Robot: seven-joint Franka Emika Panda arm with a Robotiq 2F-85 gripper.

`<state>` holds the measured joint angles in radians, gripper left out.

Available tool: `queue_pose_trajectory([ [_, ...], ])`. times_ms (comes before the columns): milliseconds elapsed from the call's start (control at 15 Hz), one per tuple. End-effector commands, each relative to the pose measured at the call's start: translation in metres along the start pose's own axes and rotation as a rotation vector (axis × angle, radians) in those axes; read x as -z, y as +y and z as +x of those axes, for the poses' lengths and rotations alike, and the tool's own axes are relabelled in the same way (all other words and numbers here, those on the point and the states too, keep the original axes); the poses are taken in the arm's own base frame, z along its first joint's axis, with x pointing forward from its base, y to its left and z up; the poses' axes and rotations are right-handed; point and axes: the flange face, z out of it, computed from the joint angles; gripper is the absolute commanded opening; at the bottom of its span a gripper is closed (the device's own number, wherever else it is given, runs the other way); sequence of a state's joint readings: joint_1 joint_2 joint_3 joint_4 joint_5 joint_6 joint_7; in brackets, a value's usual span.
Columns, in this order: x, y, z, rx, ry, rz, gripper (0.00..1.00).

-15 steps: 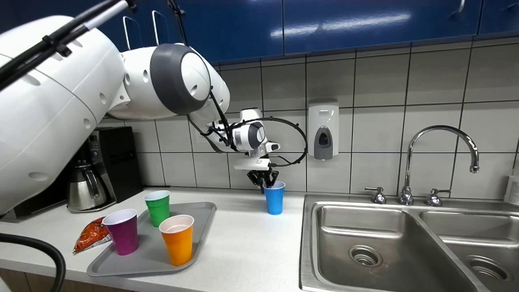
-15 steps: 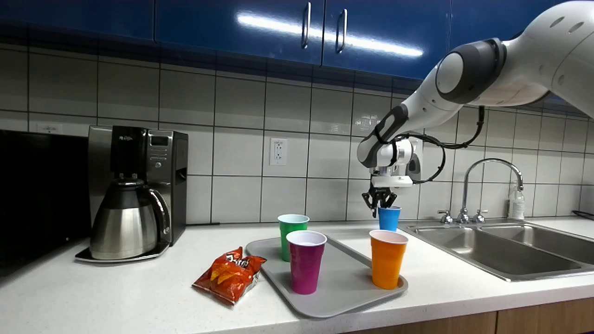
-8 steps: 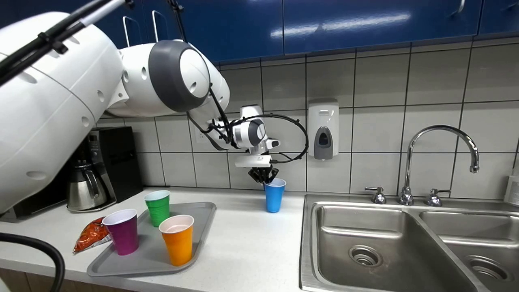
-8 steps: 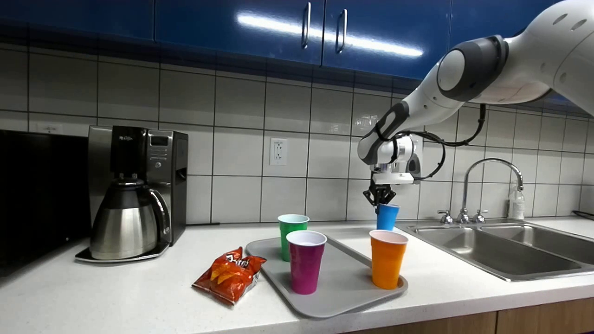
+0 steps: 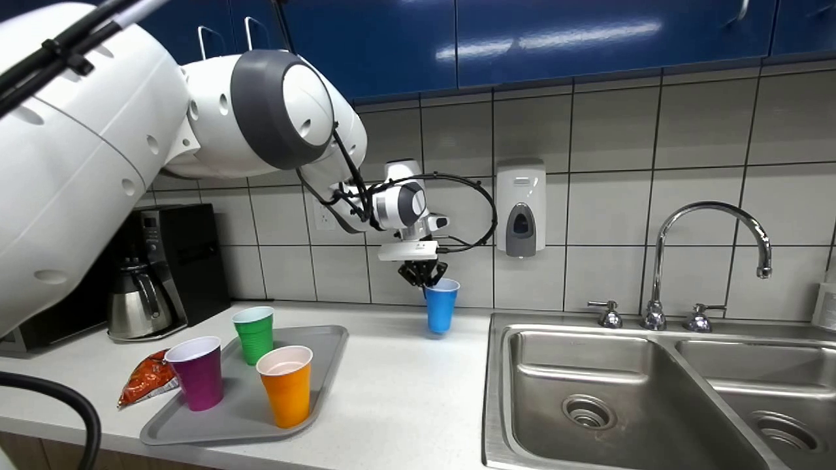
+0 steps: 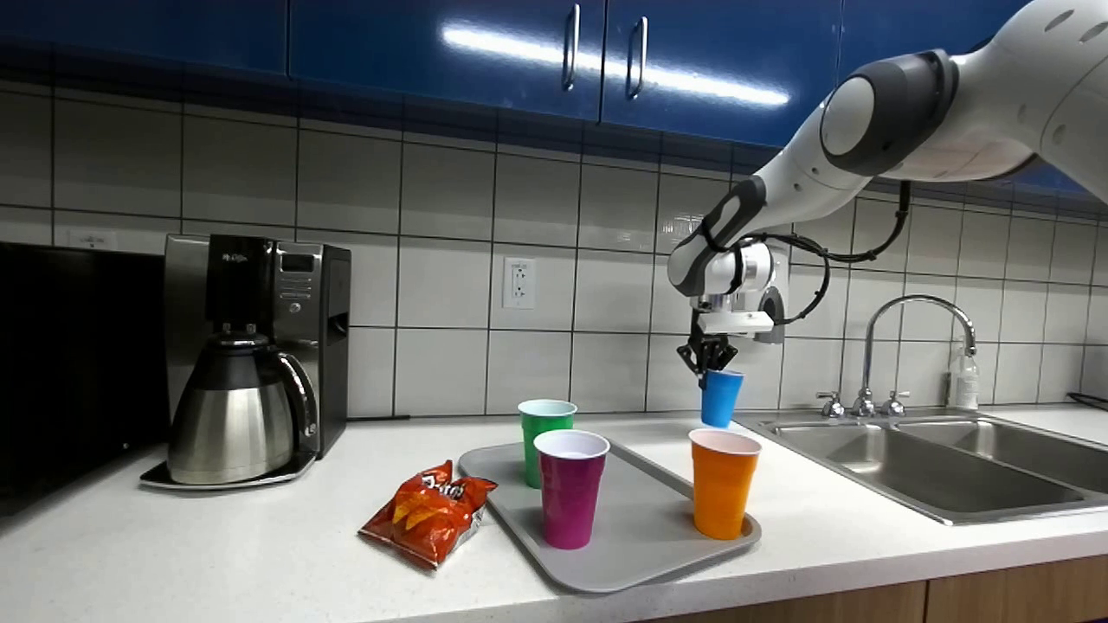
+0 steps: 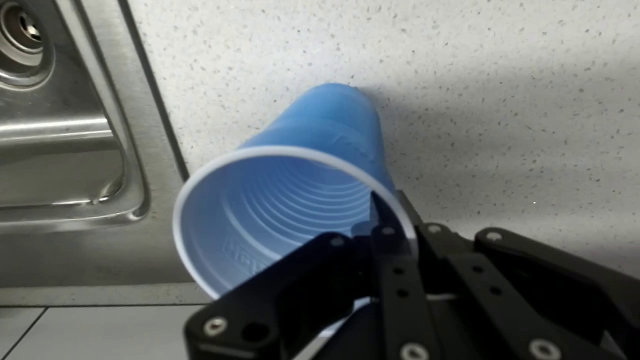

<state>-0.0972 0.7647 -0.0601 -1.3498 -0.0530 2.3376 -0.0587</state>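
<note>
- Blue cup [image 7: 320, 130] pinched by rim in gripper [image 7: 392, 210]
- Cup held tilted, just above counter [image 5: 392, 405]
- Green cup [image 5: 255, 339], purple cup [image 5: 198, 378], orange cup [image 5: 289, 395] set on tray [image 5: 238, 418]

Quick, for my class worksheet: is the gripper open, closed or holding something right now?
Gripper: closed, holding the blue cup by its rim.
</note>
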Motion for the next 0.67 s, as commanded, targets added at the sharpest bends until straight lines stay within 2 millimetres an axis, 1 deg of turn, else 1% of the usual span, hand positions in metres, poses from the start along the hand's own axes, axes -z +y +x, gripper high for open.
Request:
queue_pose_trajectory([
  [0,0.020,-0.004,-0.016,0.048,-0.013,0.042,0.01],
  [267,0.032,-0.023,-0.029,0.092,-0.016,0.063,0.01],
  [600,0.053,-0.060,-0.055,0.179,-0.019,0.110,0.01],
])
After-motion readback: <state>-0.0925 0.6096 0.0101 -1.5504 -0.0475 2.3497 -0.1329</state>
